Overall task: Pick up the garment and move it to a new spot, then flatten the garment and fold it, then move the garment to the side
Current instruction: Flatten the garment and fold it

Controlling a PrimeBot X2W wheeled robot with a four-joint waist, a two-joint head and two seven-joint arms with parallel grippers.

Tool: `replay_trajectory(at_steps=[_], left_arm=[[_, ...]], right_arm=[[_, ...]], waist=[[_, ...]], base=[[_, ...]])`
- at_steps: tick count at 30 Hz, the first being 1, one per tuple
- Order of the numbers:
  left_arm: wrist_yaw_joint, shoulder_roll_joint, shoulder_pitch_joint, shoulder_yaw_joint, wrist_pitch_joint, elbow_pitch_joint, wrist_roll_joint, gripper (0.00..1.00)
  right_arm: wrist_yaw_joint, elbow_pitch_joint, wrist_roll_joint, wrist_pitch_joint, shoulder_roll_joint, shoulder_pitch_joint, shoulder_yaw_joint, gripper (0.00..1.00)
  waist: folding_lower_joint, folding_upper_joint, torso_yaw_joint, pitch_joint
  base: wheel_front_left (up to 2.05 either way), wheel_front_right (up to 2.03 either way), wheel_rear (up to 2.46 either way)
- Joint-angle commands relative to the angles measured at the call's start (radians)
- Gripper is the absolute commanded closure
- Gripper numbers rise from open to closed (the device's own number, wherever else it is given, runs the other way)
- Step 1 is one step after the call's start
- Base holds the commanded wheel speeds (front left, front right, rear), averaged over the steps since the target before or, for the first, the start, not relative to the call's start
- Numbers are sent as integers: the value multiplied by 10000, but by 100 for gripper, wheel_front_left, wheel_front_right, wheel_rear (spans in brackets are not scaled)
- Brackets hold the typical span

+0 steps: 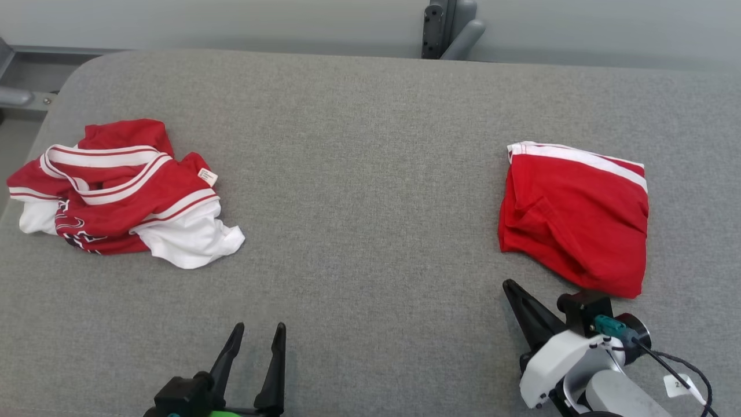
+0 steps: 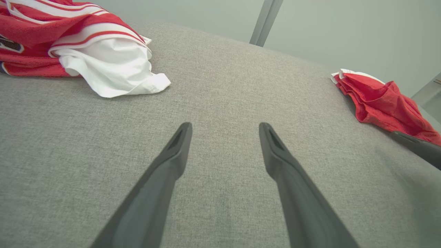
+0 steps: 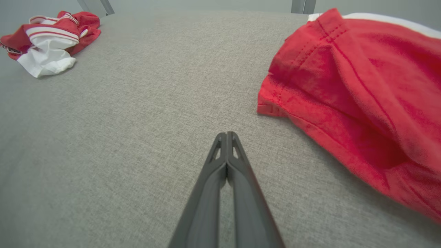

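Here the folded garment (image 1: 576,217) lies just beside the clenched right gripper (image 1: 508,285); left gripper (image 1: 259,327) spread wide

The grey table (image 1: 370,174) is bare across its middle, leaving a wide lane between 2 heaps that lie well apart: a crumpled jersey (image 1: 121,191) at the left and a folded red garment (image 1: 576,217) at the right. The left gripper (image 1: 259,327), fingers spread, has bare table ahead and the jersey off to its left. The right gripper (image 1: 508,285), fingers pressed together, sits near the red garment's near-left corner, with bare table to its left. A post (image 1: 448,26) stands behind the far edge.
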Motion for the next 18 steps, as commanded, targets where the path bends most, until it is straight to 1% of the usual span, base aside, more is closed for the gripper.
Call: replay_trajectory(at_steps=[1, 4, 5, 6, 7, 8, 13, 17, 18], left_arm=[[7, 8, 351, 146, -2, 20, -80, 0], [20, -31, 648, 347, -2, -23, -88, 0], [42, -36, 763, 396, -2, -46, -80, 0], [49, -39, 851, 431, -2, -68, -53, 0], [61, -42, 922, 442, -2, -122, -53, 0], [63, -45, 966, 449, -2, -157, -67, 0], [93, -43, 1232, 631, -2, -355, 223, 0], [75, -43, 1383, 936, -2, -518, 632, 0], [75, -43, 1383, 936, -2, -518, 632, 0]], right_arm=[[-4, -357, 114, -13, -116, 496, 72, 100], [-4, -1188, -141, -14, -191, 1194, -238, 100], [-4, -1510, -316, -14, -166, 1451, -476, 94], [-4, -1829, -512, -14, -125, 1743, -686, 60], [-4, -2137, -747, -14, -67, 2041, -932, 6], [-4, -2430, -943, -14, 16, 2319, -1246, 0], [-4, -3467, -1883, -14, 485, 3613, -2802, 0], [-4, -4023, -2335, -14, 854, 4374, -3950, 0], [-4, -4023, -2335, -14, 854, 4374, -3950, 0]], waist=[[0, 0, 18, -543], [0, 0, -12, -960], [0, 0, -36, -1080], [0, 0, -53, -1192], [0, 0, -67, -1254], [0, 0, -81, -1314], [0, 0, -162, -1612], [0, 0, -285, -1786], [0, 0, -285, -1786]], base=[[0, 0, 0], [0, 0, 0], [0, 0, 0], [0, 0, 0], [0, 0, 0], [0, 0, 0], [0, 0, 0], [0, 0, 0], [0, 0, 0]])
